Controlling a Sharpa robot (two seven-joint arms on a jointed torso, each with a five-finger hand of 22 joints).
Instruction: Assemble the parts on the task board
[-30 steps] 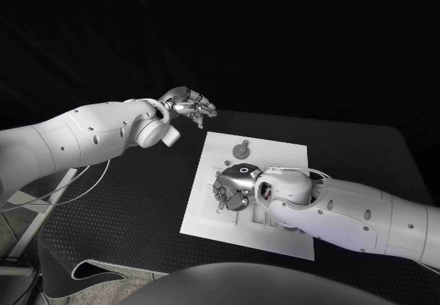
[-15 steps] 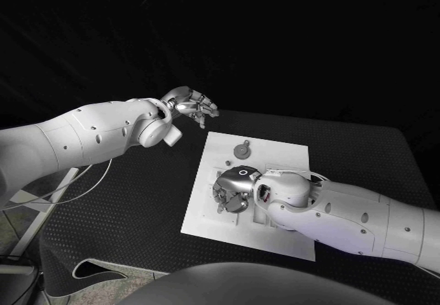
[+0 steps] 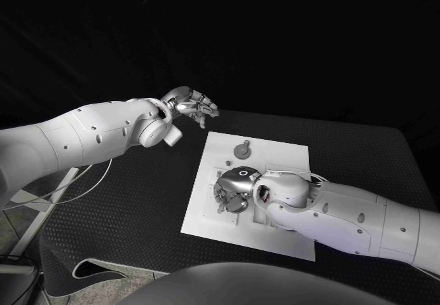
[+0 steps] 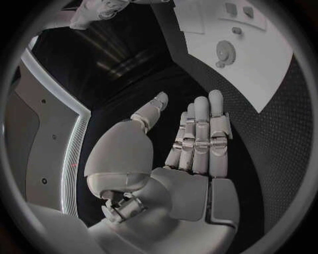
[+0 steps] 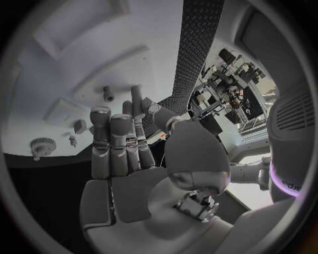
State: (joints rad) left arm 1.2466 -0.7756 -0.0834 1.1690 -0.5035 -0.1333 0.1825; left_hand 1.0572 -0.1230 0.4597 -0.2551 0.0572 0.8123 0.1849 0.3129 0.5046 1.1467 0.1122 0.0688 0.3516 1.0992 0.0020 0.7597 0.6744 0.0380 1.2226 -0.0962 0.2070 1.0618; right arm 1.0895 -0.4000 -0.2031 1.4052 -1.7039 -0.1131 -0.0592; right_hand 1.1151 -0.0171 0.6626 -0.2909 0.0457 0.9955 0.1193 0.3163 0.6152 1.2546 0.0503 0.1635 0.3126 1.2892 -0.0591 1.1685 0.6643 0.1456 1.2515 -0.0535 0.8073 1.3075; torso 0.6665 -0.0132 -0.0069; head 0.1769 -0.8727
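The white task board (image 3: pixel 278 155) lies in the middle of the black table. A grey gear (image 3: pixel 241 150) and a small peg (image 3: pixel 246 141) sit near its far edge. My right hand (image 3: pixel 230 190) hovers low over the board's left middle, fingers pointing down, with a small part held between them. In the right wrist view the right hand (image 5: pixel 122 145) is stretched out over the board (image 5: pixel 73 58), with the gear (image 5: pixel 42 146), a peg (image 5: pixel 108 94) and a small piece (image 5: pixel 79 126) beyond its fingertips. My left hand (image 3: pixel 191 105) is raised beyond the board's far left corner, open and empty; the left wrist view shows this hand (image 4: pixel 195 140) with straight fingers.
The black textured mat (image 3: pixel 128 203) surrounds the board. In the left wrist view the board (image 4: pixel 265 63) carries the gear (image 4: pixel 225 51) and small raised fittings (image 4: pixel 231 8). A cable (image 3: pixel 64 184) hangs off the table's left side.
My right arm has crept a little to the left over the board, its hand staying low over the same spot. The left hand has barely moved.
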